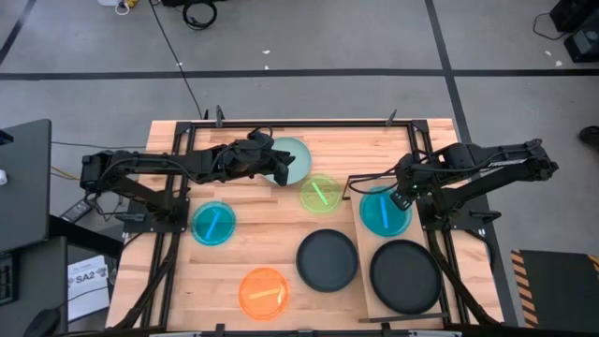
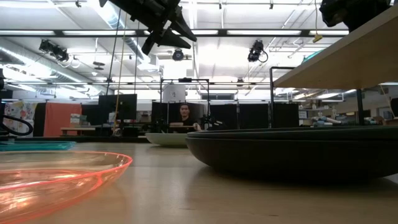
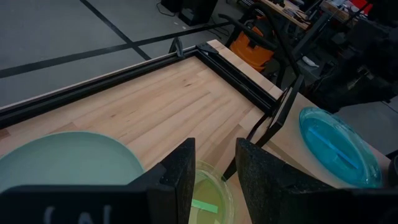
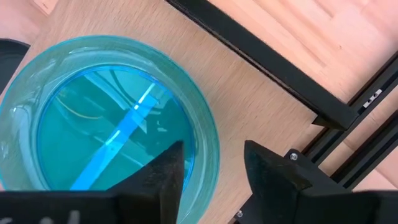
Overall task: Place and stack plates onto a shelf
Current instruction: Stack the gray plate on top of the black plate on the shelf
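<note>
My left gripper (image 1: 281, 170) (image 3: 214, 171) is open and hovers high above the pale mint plate (image 1: 296, 157) (image 3: 62, 162), which lies flat near the table's far edge. My right gripper (image 1: 401, 197) (image 4: 214, 168) is open over the far rim of a cyan plate (image 1: 382, 212) (image 4: 112, 118). One finger stands above the plate's inside and the other outside the rim; touch does not show. That cyan plate and a black plate (image 1: 405, 276) lie on the raised light-wood shelf (image 1: 442, 245) (image 2: 348, 56). On the tabletop lie the lime plate (image 1: 321, 194), second cyan plate (image 1: 213, 223), orange plate (image 1: 264, 292) and other black plate (image 1: 328, 259).
A black metal frame (image 1: 299, 123) runs round the table's far edge, and black struts (image 4: 273, 68) carry the shelf. Bare wood (image 1: 253, 239) shows between the plates. A person (image 2: 184, 116) sits in the room beyond the table.
</note>
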